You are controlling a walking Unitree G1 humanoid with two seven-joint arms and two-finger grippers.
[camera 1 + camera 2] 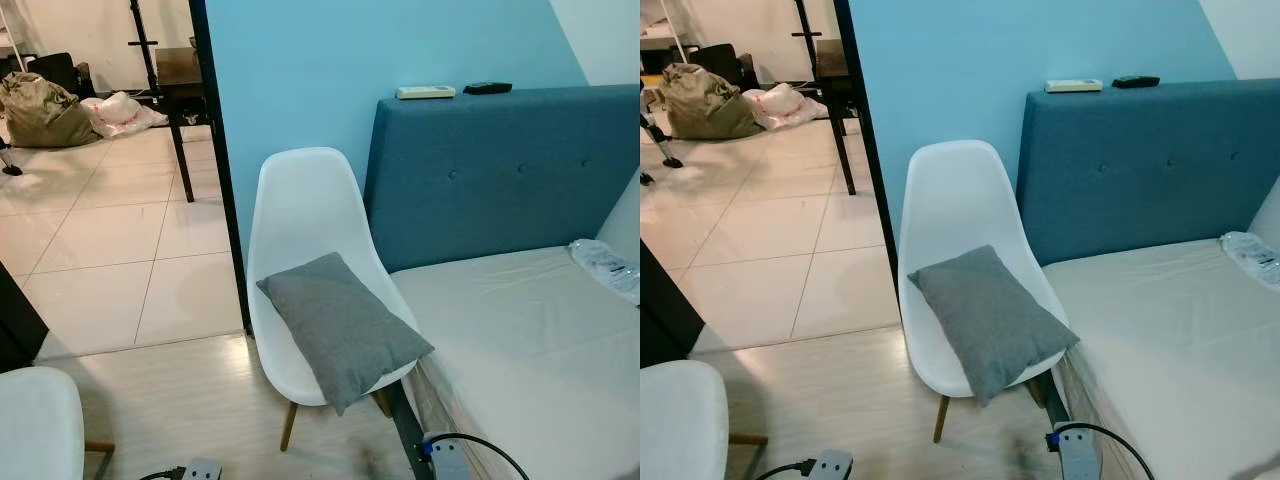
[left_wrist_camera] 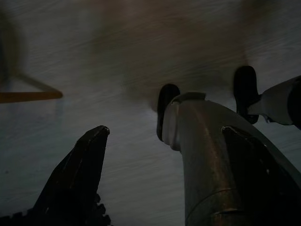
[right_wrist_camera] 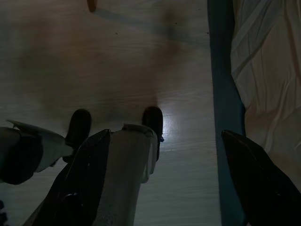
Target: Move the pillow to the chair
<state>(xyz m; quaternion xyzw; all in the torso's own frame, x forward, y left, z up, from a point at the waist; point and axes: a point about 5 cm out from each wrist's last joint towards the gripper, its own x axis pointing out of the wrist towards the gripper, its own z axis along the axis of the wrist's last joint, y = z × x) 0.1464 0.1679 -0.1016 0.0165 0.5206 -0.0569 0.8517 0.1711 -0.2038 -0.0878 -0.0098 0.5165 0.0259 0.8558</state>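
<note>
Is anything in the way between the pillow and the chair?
No. The grey fabric pillow already lies on the seat of the white plastic chair, one corner hanging over the front edge. Nothing sits between them.

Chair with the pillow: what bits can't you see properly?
- White chair: its seat lies under the grey pillow.
- Back legs: hidden by the seat in both eye views.
- Two small things on the headboard: too small to name.
- Second chair: cut off by the picture's edge.
</note>
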